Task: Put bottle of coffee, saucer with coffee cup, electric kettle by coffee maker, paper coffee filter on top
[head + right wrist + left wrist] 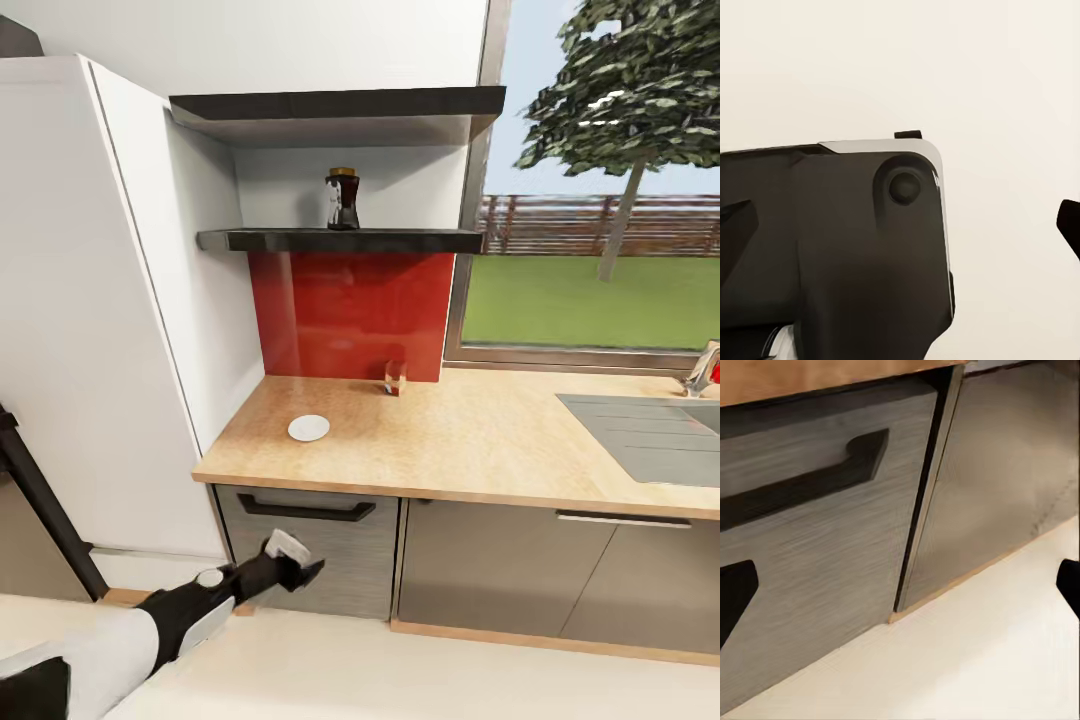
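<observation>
Wooden surface (470,440) carries a white saucer (308,428); the coffee bottle (342,199) stands on the shelf (400,240). Left end effector (297,562) hangs empty, fingers parted, before the drawer (340,560).

The bench (480,440) is mostly bare wood. A white saucer (308,428) lies near its front left corner, and a small jar (395,377) stands at the back edge against the red backsplash (350,312); wide open room lies between them and to their right, up to the sink (650,432) at the right end. A tall white cabinet (90,300) walls off the bench's left edge. Above, the coffee bottle (342,199) stands on the lower shelf (340,240), with an upper shelf (340,105) close overhead, so entry is from the front. The left gripper (297,562) hangs low before the drawer front (810,547), over open floor (982,660).
</observation>
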